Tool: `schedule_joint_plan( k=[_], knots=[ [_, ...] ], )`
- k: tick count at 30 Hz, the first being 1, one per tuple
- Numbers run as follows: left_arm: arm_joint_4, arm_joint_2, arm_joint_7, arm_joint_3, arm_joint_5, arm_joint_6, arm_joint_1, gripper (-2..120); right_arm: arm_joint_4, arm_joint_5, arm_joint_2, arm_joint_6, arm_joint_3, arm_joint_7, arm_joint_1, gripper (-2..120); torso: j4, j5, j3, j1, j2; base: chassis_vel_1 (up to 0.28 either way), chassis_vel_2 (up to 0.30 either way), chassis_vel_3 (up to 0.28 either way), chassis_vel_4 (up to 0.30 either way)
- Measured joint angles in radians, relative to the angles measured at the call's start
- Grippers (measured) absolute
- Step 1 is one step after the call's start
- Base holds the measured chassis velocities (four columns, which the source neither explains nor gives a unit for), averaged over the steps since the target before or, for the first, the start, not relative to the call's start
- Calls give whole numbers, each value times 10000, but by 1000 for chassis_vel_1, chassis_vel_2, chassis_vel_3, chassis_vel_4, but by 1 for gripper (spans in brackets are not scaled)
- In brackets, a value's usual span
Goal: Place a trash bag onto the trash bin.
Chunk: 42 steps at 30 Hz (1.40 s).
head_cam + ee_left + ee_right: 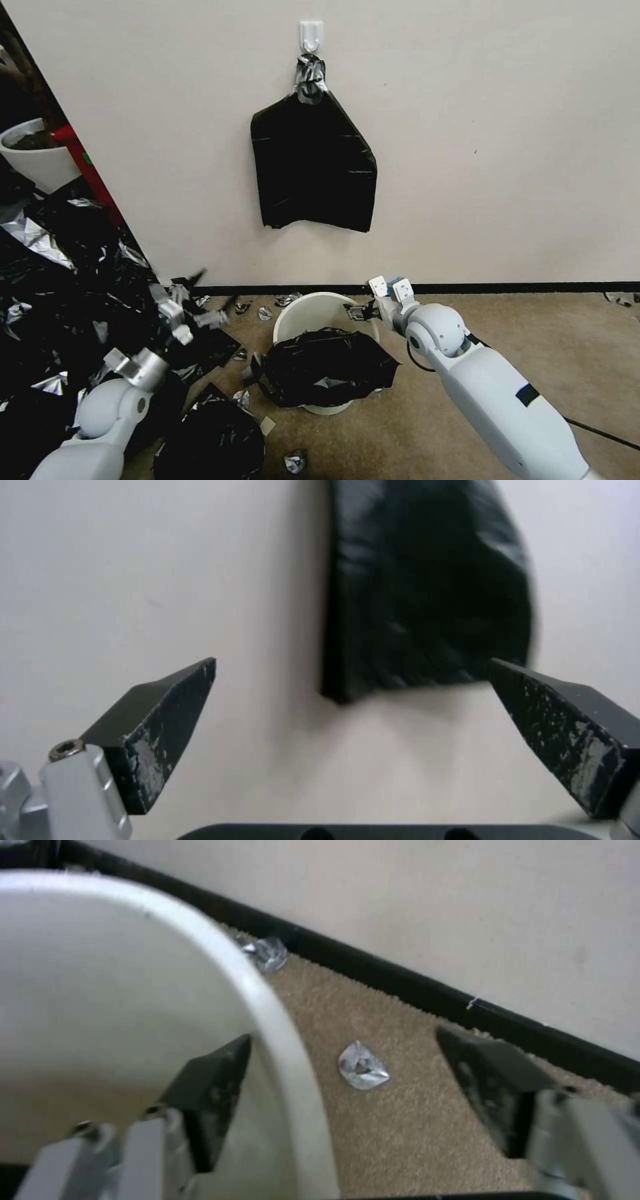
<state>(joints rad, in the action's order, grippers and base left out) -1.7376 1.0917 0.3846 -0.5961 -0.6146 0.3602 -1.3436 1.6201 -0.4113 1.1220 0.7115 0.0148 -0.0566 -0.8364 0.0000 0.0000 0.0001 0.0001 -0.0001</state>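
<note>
The cream-white trash bin (pixel 308 312) stands on the carpet by the wall. A glossy black trash bag (pixel 327 367) lies crumpled over its near rim and front side, and the far half of the opening shows bare. My right gripper (pixel 358 311) is open at the bin's far right rim. In the right wrist view the right gripper (pixel 343 1035) straddles the bin's rim (pixel 267 1000), one finger inside and one over the carpet, holding nothing. My left gripper (pixel 210 293) is raised to the left of the bin. It shows open and empty (pixel 353 665), facing the wall.
A flat black bundle (pixel 313 167) hangs from a wall hook (pixel 427 590). A big heap of black and silvery film (pixel 60 287) covers the floor at left, behind it a white pot (pixel 33 160). Another black bag (pixel 213 440) and foil scraps (pixel 363 1067) lie nearby. Carpet at right is free.
</note>
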Motion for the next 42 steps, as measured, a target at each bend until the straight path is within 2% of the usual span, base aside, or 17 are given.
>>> schedule_joint_plan(
  k=[2,5,7,11,14,15,16,18,19,20,24,25,29,33,36,39,42],
  knots=[
    [-412,65,-537,-33,-56,-291,17,100,-16,161,-30,0,61,-180,-11,64,0,1,0,0,0,0,0,0,0],
    [-639,65,-687,-71,-62,-389,28,100,4,255,-34,-10,79,-172,-103,55,1,1,0,0,0,0,0,0,0],
    [-821,65,-797,-79,-28,-440,-8,100,134,147,-40,-47,140,278,-245,45,-1,1,-1,-1,0,0,0,0,0],
    [-927,111,-943,-79,81,-462,-53,100,348,-173,-62,-69,219,934,-398,37,1,1,-1,0,0,0,0,0,0],
    [-991,209,-1275,-52,272,-510,-111,100,1004,-1304,-118,-63,369,2817,-842,22,1,-1,-1,-1,0,0,0,0,0],
    [-1021,240,-1440,-35,327,-552,-124,100,1277,-1848,-116,-103,431,3842,-1074,17,2,-2,-1,-1,0,0,0,0,0],
    [-1021,240,-1440,-35,327,-552,-124,100,1277,-1848,-116,-103,431,3842,-1074,17,2,-2,-1,-1,0,0,0,0,0],
    [-1130,368,-1809,10,429,-704,-137,100,1625,-2769,42,-967,581,6029,-1620,10,1,0,-2,-2,1,0,0,0,0],
    [-1230,477,-2063,71,515,-809,-137,100,1770,-3281,242,-1668,618,7421,-2013,10,1,0,-2,-2,1,0,0,0,0],
    [-1230,477,-2063,71,515,-809,-137,100,1770,-3281,242,-1668,618,7421,-2013,10,1,0,-2,-2,1,0,0,0,0],
    [-1405,756,-2406,302,837,-962,-210,100,2277,-4409,826,-3801,422,10184,-3027,10,0,0,-2,-2,0,0,0,0,0],
    [-1405,756,-2406,302,837,-962,-210,100,2277,-4409,826,-3801,422,10184,-3027,10,0,0,-2,-2,0,0,0,0,0],
    [-1514,962,-2601,514,1144,-1164,-242,100,2869,-4958,1517,-5427,0,11940,-3661,7,0,-3,-2,-2,1,0,0,0,0],
    [-1554,1093,-2768,676,1317,-1314,-166,100,2696,-4486,2066,-6173,-106,12769,-3753,7,-1,-1,-2,-2,0,0,0,0,0],
    [-1581,1180,-2808,757,1402,-1348,-158,100,2613,-4223,2335,-6240,-90,13161,-3755,7,0,0,-1,-2,0,0,0,0,0],
    [-1581,1209,-2814,802,1456,-1356,-174,100,2670,-4146,2397,-6193,-55,13159,-3805,9,0,-1,-1,-2,0,0,0,0,0],
    [-1529,1209,-2820,811,1476,-1357,-174,100,2803,-3966,2348,-6099,31,13012,-3900,18,0,1,-1,-2,0,0,0,0,0]
  ],
)
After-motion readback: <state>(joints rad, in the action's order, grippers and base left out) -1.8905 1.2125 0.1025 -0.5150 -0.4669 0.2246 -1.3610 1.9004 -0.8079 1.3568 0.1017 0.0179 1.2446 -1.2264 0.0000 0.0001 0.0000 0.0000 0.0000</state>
